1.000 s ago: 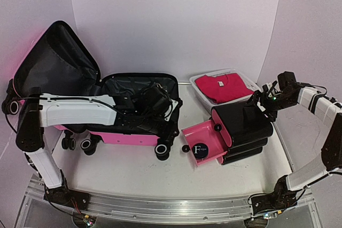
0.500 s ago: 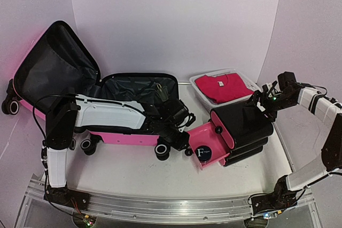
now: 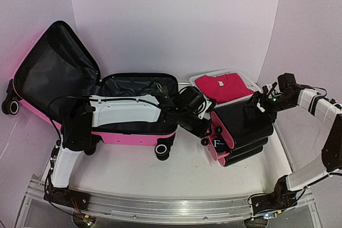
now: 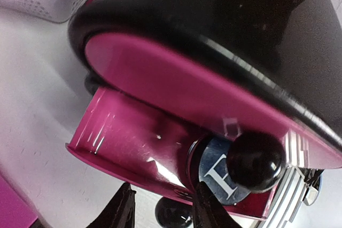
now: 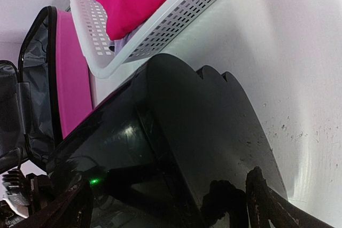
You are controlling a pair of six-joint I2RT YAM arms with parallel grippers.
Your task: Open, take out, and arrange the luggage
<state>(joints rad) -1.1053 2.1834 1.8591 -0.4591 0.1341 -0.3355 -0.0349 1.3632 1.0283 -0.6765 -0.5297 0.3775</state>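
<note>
Left end effector [image 4: 165, 209], narrowly parted, empty, faces the pink drawer [image 4: 133, 142] ahead, apparently closing it; right end effector [image 5: 168, 204], wide, straddles the black stack [image 3: 243, 126], likely bracing.

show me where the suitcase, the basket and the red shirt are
suitcase [image 3: 128, 138], top view, on its pink front wall
basket [image 5: 176, 22], right wrist view, on its white mesh wall
shirt [image 3: 227, 89], top view, on the middle of the folded cloth
</note>
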